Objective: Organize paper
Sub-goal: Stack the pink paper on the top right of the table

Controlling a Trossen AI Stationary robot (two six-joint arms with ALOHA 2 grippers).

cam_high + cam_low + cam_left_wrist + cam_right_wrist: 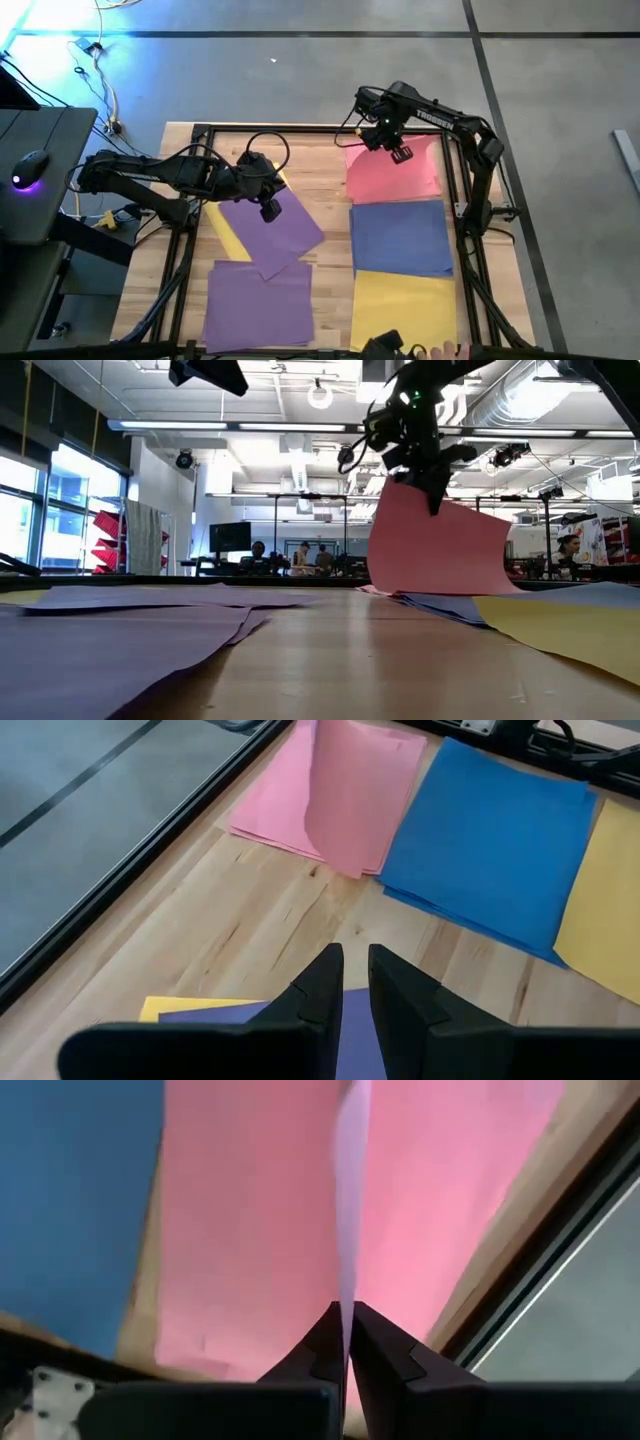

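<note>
A pink sheet (435,545) hangs in the air, pinched at its upper edge by the right gripper (432,485), whose 2 fingers are clamped tight on the paper. In the right wrist view the sheet (350,1210) runs edge-on out from between the closed fingertips (330,1345). It hangs over the pink pile (395,170) at the far right of the table (330,215), its lower edge down near that pile.

Just nearer on the same side lies the blue pile (400,235), touching the pink one, and nearer still the yellow pile (405,305), so the 3 form a column along the right half of the table.

On the left half, a purple sheet (275,230) lies skewed over a yellow sheet (228,235) whose edge shows beside it. A squarer purple pile (258,300) lies nearer the front edge, partly under the skewed sheet's corner.

The left gripper (268,208) hovers over the far part of the skewed purple sheet. Its fingers (320,985) stand close together with a narrow gap, and nothing shows between them; the purple sheet (350,1020) lies under them.

At the table's near edge a person's hand (440,351) shows beside a dark object.
</note>
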